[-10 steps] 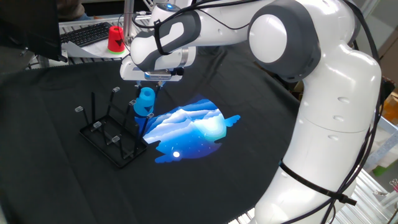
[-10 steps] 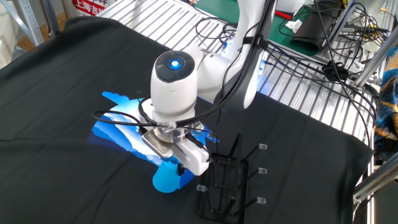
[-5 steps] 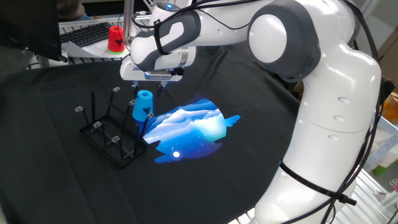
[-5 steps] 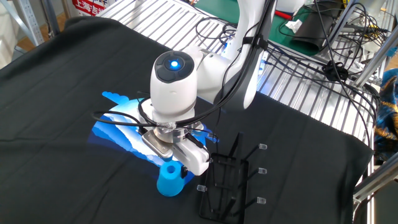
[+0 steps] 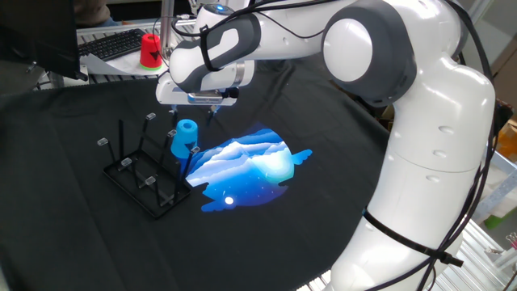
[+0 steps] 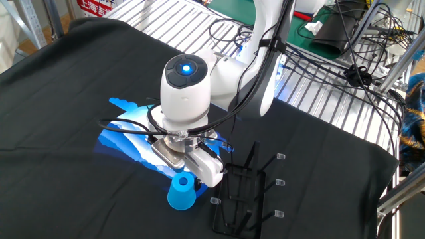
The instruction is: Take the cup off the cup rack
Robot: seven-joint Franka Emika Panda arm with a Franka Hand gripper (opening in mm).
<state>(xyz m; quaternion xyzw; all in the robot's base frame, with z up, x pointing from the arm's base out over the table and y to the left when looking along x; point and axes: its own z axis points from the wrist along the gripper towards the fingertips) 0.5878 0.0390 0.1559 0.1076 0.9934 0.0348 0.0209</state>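
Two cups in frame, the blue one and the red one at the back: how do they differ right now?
Colour: the blue cup is plain bright blue; the red cup is red with a green base. Place: the blue cup stands on the black cloth beside the cup rack, just below the gripper; the red cup sits far back near a keyboard, off the cloth. Both stand narrow end up, neither held.

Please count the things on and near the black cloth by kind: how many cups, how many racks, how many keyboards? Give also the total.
Cups: 2, the blue cup on the cloth beside the rack, and the red cup at the back.
Racks: 1, the black wire cup rack.
Keyboards: 1, the keyboard behind the cloth.
Total: 4
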